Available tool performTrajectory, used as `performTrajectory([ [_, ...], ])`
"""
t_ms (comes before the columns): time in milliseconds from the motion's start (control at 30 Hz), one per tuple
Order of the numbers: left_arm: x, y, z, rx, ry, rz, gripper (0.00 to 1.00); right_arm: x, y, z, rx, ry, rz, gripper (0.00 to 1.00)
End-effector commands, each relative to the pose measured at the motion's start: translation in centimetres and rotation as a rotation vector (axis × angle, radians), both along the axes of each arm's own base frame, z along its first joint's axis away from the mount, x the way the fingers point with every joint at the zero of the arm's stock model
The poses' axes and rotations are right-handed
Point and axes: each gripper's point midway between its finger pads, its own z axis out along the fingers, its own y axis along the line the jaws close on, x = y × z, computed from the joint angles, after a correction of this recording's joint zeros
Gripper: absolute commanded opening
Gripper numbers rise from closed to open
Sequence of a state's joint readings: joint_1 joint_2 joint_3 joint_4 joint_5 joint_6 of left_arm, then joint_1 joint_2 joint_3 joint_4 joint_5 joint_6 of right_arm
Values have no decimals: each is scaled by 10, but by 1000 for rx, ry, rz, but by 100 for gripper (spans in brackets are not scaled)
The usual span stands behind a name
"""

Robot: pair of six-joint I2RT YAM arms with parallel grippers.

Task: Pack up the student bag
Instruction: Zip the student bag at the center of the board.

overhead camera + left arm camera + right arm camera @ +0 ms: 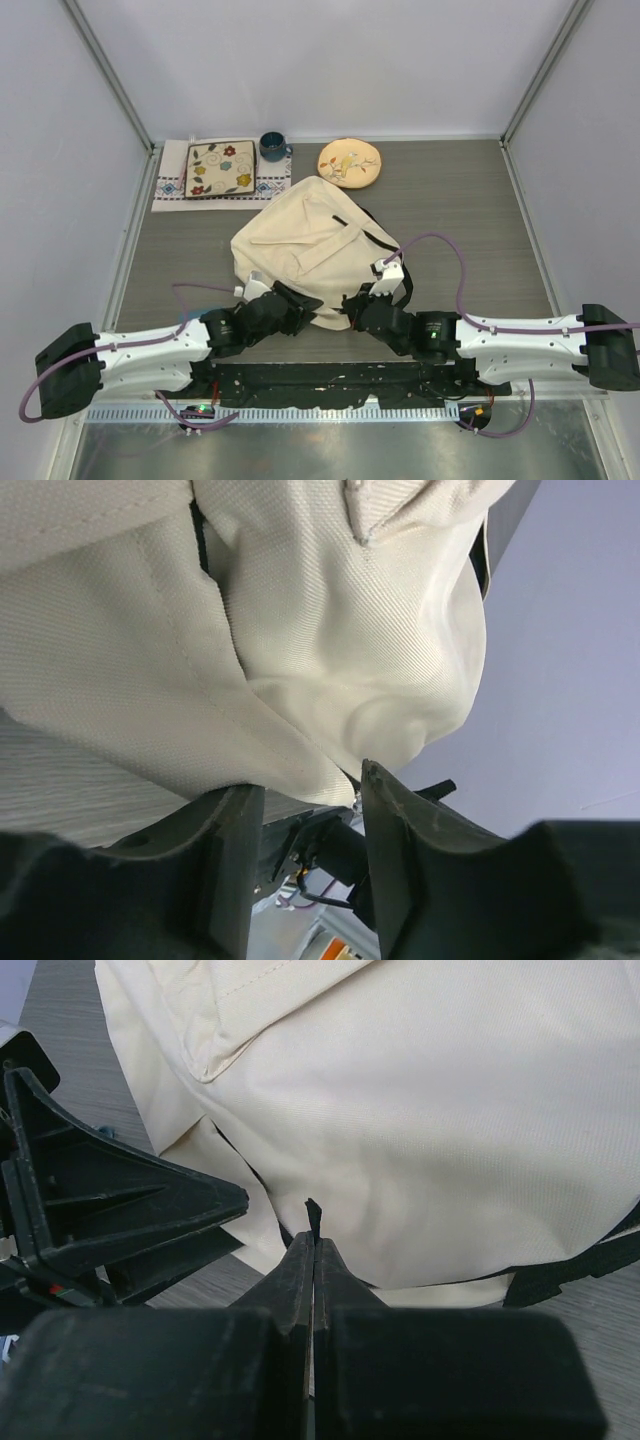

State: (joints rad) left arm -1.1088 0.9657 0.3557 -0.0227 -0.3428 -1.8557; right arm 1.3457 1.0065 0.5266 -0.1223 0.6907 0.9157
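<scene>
The student bag (310, 240), a cream fabric backpack with black straps, lies in the middle of the table. My left gripper (298, 300) is at its near-left edge. In the left wrist view the left gripper (310, 780) has its jaws apart, and the bag's (330, 630) lower hem rests over the fingertips while the gap below stays empty. My right gripper (360, 303) sits at the bag's near edge. In the right wrist view the right gripper (313, 1235) is shut on a thin black zipper pull (312, 1210) against the bag (450, 1130).
At the back stand a square floral tray (222, 168) on a patterned cloth, a blue mug (272, 147) and a round yellowish floral plate (349, 162). A black strap (385, 245) trails off the bag's right side. A purple cable (450, 250) loops over the right arm.
</scene>
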Motion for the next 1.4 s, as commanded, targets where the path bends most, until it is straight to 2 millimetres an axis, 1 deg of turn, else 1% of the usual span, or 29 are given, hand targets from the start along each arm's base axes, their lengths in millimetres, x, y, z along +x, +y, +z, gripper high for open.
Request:
performTrajectory([
  [0,13,-2,11,-58,-48,61,35,2,4,13,47,-37,-18,1],
  [67,13,3,6,-50,-45,73,24,2,3,12,48,-37,-20,1],
  [100,13,4,4,-49,-44,78,14,1,4,12,45,-36,-15,1],
  [200,13,11,1,-49,-47,95,0,-1,5,10,45,-32,-8,1],
  [333,12,22,-4,-34,-45,118,0,-2,1,7,34,-26,-23,1],
  [367,12,24,1,-47,-51,126,0,-2,-5,2,11,-22,-34,1],
  [433,11,33,-5,-22,-49,140,0,1,-14,0,9,-24,-78,1],
  [500,9,41,-4,-19,-52,153,0,3,-24,3,12,-32,-105,1],
  [567,8,52,-10,2,-48,172,0,6,-35,9,25,-54,-140,1],
  [600,7,55,-8,-13,-55,179,0,8,-38,12,30,-62,-150,1],
  [667,6,64,-12,0,-50,199,0,10,-43,16,32,-77,-170,1],
  [700,6,67,-9,-19,-59,208,0,11,-45,19,36,-82,-174,1],
  [767,5,74,-12,-5,-61,219,0,11,-48,20,32,-87,-183,1],
  [833,5,79,-6,-8,-76,225,0,12,-51,19,32,-88,-193,1],
  [867,4,87,-11,34,-72,234,0,12,-54,18,20,-90,-198,1],
  [933,4,92,-3,45,-89,240,0,15,-60,22,25,-102,-225,1],
  [967,2,98,-7,82,-84,240,0,15,-64,21,15,-107,-232,1],
  [1000,4,101,-2,89,-100,247,0,17,-68,25,19,-120,-248,1],
  [1067,1,110,-4,128,-101,248,0,18,-73,30,36,-130,-261,1],
  [1167,1,115,1,173,-132,231,0,18,-76,32,38,-136,-259,1],
  [1200,3,114,8,181,-155,218,0,18,-75,31,37,-135,-256,1],
  [1233,2,113,10,231,-192,172,9,17,-74,30,38,-128,-248,1],
  [1267,3,110,13,250,-210,152,30,17,-73,30,35,-126,-245,1],
  [1300,4,107,22,261,-228,131,36,15,-71,28,32,-121,-236,1],
  [1333,4,105,26,311,-267,84,41,15,-69,26,31,-113,-229,1],
  [1367,5,102,24,358,-275,53,53,14,-66,25,32,-109,-221,1],
])
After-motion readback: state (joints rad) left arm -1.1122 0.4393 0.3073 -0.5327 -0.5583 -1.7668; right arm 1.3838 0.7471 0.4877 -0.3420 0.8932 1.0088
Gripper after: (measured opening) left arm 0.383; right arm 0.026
